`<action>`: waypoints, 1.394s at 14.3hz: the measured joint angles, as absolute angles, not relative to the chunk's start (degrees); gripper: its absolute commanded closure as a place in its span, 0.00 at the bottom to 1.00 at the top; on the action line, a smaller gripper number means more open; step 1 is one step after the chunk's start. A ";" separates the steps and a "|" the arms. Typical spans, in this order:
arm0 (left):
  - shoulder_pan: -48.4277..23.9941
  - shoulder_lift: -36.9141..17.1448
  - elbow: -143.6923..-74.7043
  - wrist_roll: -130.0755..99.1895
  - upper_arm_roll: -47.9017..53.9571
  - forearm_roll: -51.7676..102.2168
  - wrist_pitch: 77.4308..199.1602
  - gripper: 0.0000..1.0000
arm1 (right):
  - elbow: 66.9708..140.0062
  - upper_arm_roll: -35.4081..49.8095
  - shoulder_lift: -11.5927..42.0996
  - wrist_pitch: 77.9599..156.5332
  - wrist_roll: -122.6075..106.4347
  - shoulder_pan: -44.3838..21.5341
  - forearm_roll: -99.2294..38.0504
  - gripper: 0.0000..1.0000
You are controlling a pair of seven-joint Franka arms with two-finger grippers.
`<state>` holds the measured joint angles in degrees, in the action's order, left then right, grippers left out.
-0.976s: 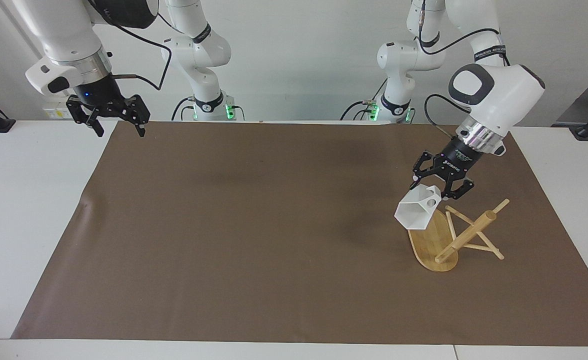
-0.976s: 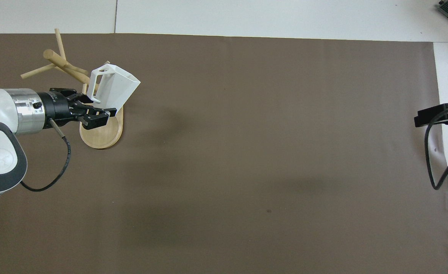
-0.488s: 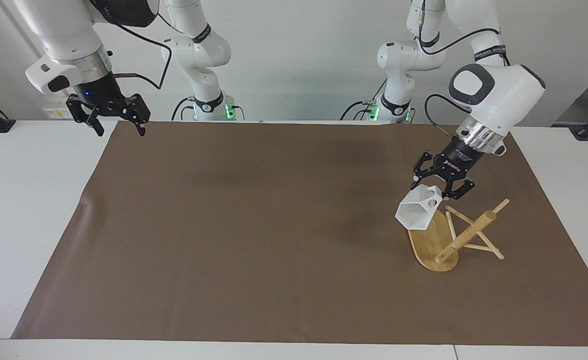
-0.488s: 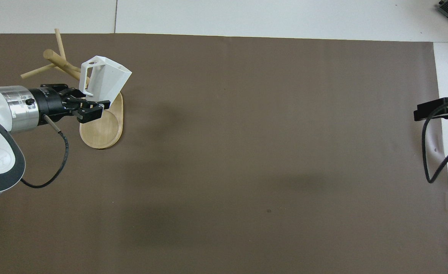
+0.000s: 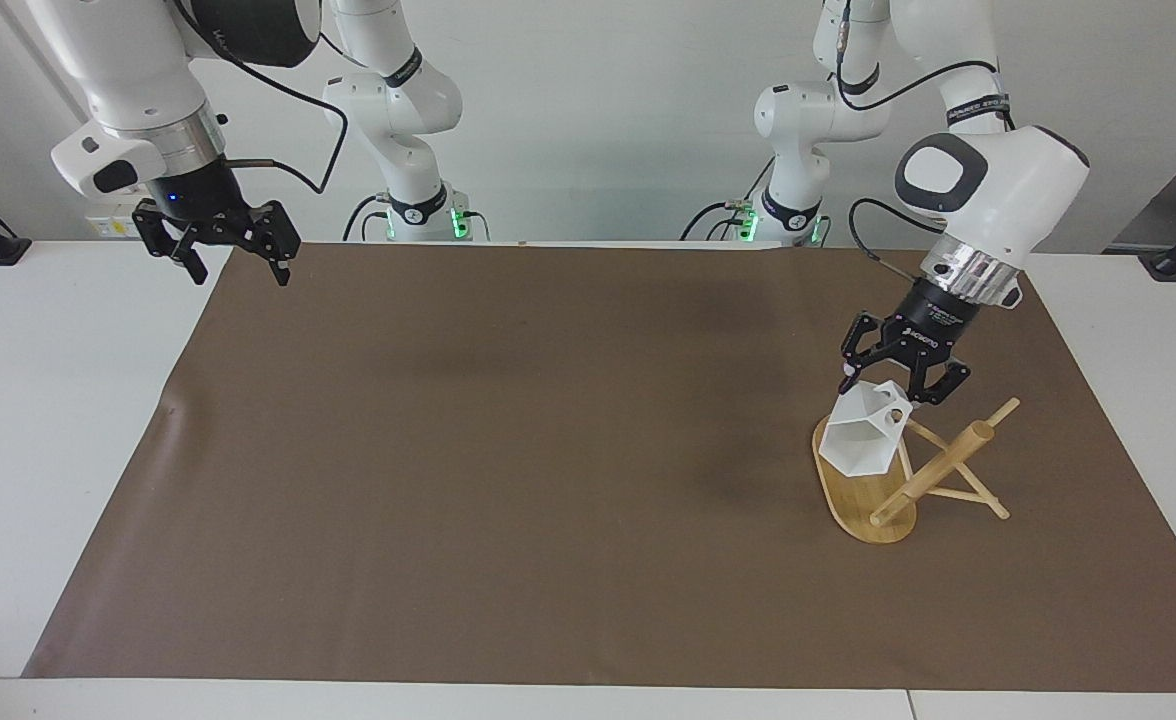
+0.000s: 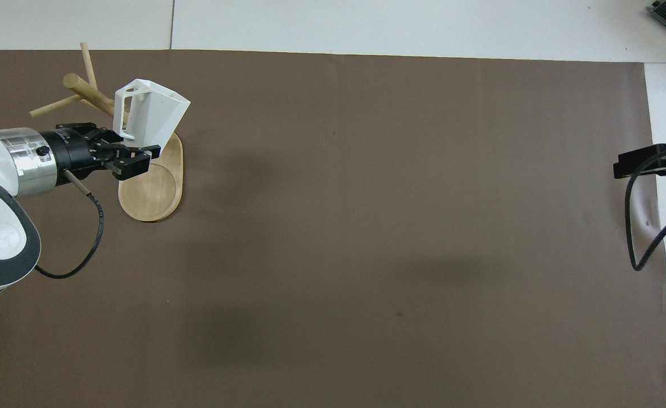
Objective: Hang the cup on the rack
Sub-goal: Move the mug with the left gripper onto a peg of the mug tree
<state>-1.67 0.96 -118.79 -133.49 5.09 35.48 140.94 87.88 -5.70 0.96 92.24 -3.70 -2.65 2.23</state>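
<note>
Gripping the cup by its body, the left gripper hangs over the rack at the left arm's end of the table, its fingertips clenched near the cup's base. Below and just beside the gripper, the white cup is held in the air, tilted: in the facing view its hexagonal mouth points down and outward, away from the robots and toward the table's middle, while its tapered base sits up against the gripper. Its long axis, base to rim, runs slantwise rather than upright. In the overhead view the cup shows its pierced handle turned toward the gripper and toward the rack's post.

Under the gripper lies the rack's flat oval base, resting on the brown mat. From that base the thick round post leans strongly away from the cup, toward the table's end, with thin peg sticks crossing it. The cup hangs over the base, close beside the pegs; whether it touches one cannot be told.

Waiting well apart, the right gripper hovers over the mat's corner at the right arm's end, fingers spread wide and holding nothing
</note>
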 measured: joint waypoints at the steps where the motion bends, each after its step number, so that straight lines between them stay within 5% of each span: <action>1: -1.67 0.94 -118.92 -133.54 5.09 35.48 141.08 1.00 | 87.89 -5.70 0.96 92.24 -3.70 -2.65 2.23 0.00; 20: -0.82 -0.20 -120.35 -142.42 5.09 35.48 146.45 1.00 | 87.89 -5.81 0.96 92.25 -2.94 -2.61 2.23 0.00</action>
<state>-0.82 -0.20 -120.35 -142.42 5.09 35.48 146.45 87.89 -5.81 0.96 92.25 -2.94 -2.61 2.23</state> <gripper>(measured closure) 0.304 0.000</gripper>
